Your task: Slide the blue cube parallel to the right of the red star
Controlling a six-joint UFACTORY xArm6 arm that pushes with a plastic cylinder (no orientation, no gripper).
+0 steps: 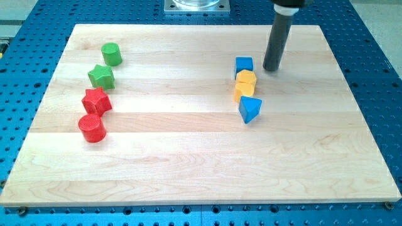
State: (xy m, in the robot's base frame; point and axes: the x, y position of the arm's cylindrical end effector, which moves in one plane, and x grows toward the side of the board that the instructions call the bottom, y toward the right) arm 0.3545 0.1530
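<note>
The blue cube point(244, 65) sits on the wooden board right of centre, near the view's top. The red star point(96, 100) lies at the view's left, far from the cube. My tip point(271, 68) is the lower end of the dark rod, just to the right of the blue cube, with a small gap between them. Two yellow blocks point(245, 80) point(244, 91) lie directly below the blue cube, and a blue wedge-like block point(250, 109) lies below those, in one column.
A green cylinder point(112, 54) and a green star point(101, 76) lie above the red star. A red cylinder point(92, 128) lies below it. The wooden board point(188, 169) rests on a blue perforated table.
</note>
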